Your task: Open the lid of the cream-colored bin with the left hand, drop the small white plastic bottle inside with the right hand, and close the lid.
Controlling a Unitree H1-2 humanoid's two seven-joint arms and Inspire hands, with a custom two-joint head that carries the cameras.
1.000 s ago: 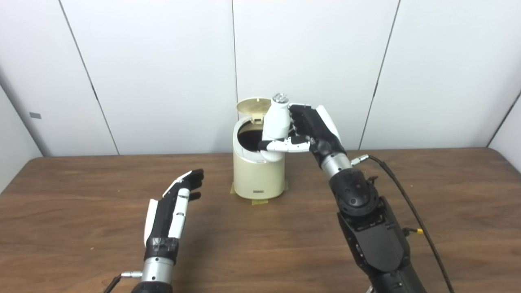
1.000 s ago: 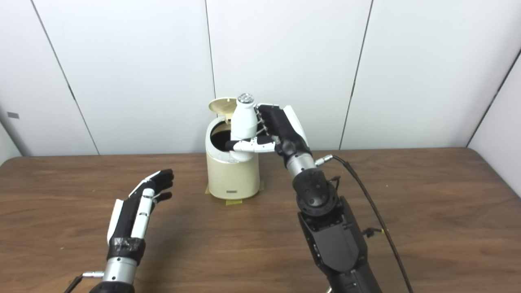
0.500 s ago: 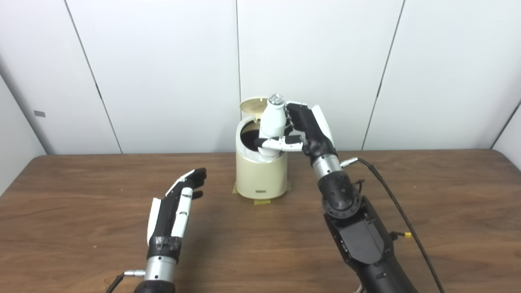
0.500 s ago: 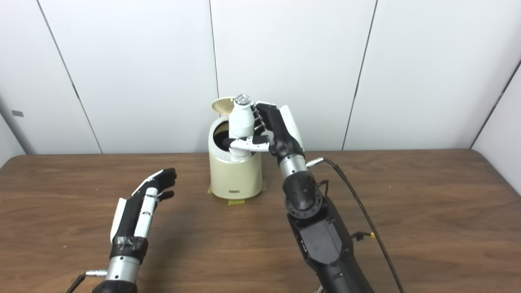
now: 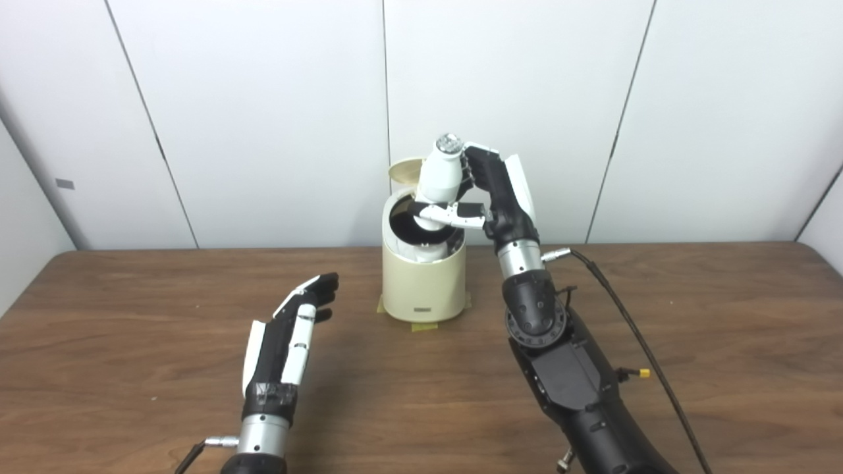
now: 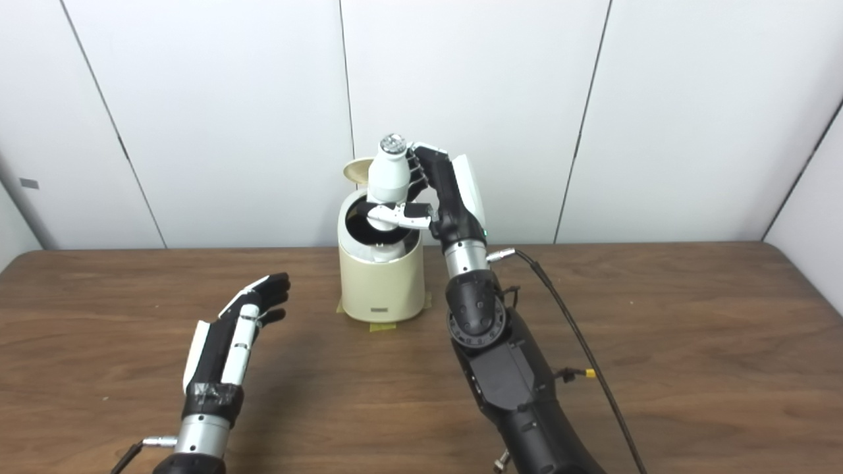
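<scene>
The cream-colored bin (image 5: 423, 283) stands at the back middle of the table, its round lid (image 5: 404, 171) tipped up open behind the dark opening (image 5: 405, 224). My right hand (image 5: 490, 197) is shut on the small white plastic bottle (image 5: 437, 181) with a silver cap, holding it tilted directly above the opening; it also shows in the right eye view (image 6: 387, 179). My left hand (image 5: 293, 332) is open and empty, hovering over the table to the left of the bin, apart from it.
The brown wooden table (image 5: 132, 342) spreads on both sides of the bin. Yellow tape (image 5: 421, 326) marks the bin's foot. A black cable (image 5: 632, 336) runs from my right wrist over the table. White wall panels stand close behind.
My right hand has carried the bottle left and up, from the bin's right rim to over its opening. The left hand has hardly moved. The camera shifted slightly.
</scene>
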